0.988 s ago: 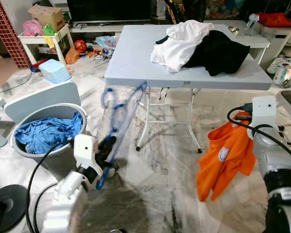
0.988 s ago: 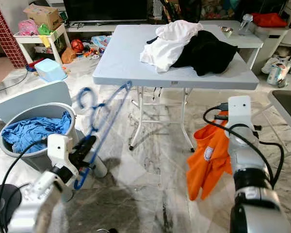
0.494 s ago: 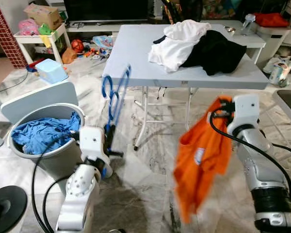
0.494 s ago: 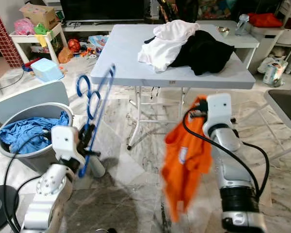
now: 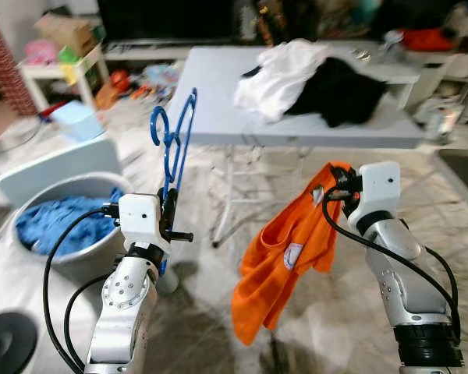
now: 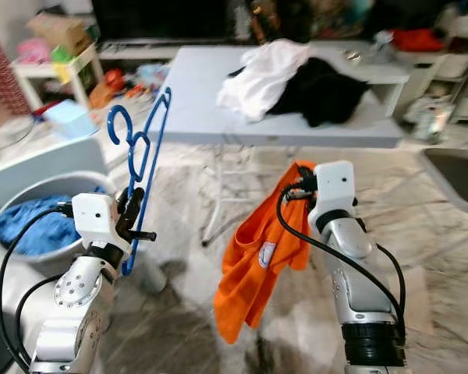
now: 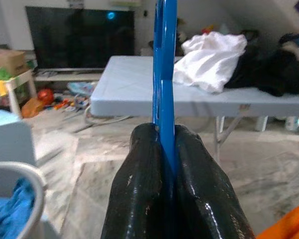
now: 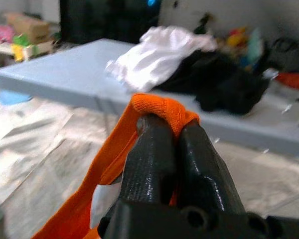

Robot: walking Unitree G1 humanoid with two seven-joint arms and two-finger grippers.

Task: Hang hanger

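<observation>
At the far left of the frame a grey laundry tub (image 5: pixel 58 253) sits on the marble floor with blue cloth (image 5: pixel 54 222) heaped inside it. Just right of it the left pincer (image 7: pixel 164 142) is raised at lower left, its two black fingers (image 7: pixel 139 169) pressed tight on the blue hanger (image 5: pixel 174 140), which stands nearly upright above the wrist with its hook (image 5: pixel 157 128) at the top, in front of the worktop's left edge. The pale grey worktop (image 5: pixel 218 101) runs across the upper middle of the frame, carrying a white garment (image 5: pixel 277 74) and, touching it on the right, a black garment (image 5: pixel 343 89). Below the worktop, right of centre, an orange shirt (image 5: pixel 285 257) hangs loose in the air, its top bunched in the right pincer (image 8: pixel 169 124), whose fingers are clamped together on the fabric at the right middle of the frame.
</observation>
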